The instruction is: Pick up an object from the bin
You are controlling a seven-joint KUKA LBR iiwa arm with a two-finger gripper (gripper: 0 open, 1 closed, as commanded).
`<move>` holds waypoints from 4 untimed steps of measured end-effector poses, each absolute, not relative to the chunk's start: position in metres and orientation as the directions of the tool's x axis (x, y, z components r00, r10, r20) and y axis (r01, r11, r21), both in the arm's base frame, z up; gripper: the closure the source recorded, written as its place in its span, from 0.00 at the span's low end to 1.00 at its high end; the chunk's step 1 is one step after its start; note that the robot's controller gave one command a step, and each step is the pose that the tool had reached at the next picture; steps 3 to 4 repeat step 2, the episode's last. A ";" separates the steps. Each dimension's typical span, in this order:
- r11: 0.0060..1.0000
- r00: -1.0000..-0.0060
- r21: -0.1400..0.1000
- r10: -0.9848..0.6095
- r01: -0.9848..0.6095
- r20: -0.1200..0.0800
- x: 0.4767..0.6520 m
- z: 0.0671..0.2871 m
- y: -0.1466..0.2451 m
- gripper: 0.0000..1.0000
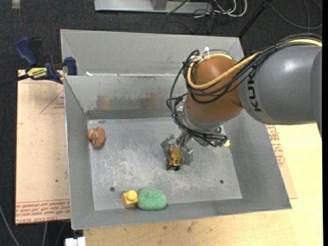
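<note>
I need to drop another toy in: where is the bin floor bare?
Bare floor lies between the tan lump at the left wall and the tool mid-bin, and right of the green blob along the near wall. The near-left corner, with the yellow block beside the blob, is crowded.

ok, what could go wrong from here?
1. The gripper has the small yellow-and-black object only at the tips of its fingers, mid-floor of the grey metal bin. That shallow hold may slip on lifting.
2. The orange wrist cover hides the fingers' upper part from the camera, so a shifting grip might go unseen.
</note>
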State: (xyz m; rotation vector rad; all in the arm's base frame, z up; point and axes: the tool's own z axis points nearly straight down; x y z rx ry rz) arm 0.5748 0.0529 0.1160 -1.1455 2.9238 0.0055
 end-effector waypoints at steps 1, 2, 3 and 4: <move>0.734 -0.734 0.003 -0.679 -0.679 -0.003 0.575 0.116 0.053 1.00; 0.734 -0.734 0.003 -0.679 -0.679 -0.003 0.575 0.116 0.053 1.00; 0.734 -0.734 0.003 -0.679 -0.679 -0.003 0.575 0.116 0.053 1.00; 0.734 -0.734 0.003 -0.679 -0.679 -0.003 0.575 0.116 0.053 1.00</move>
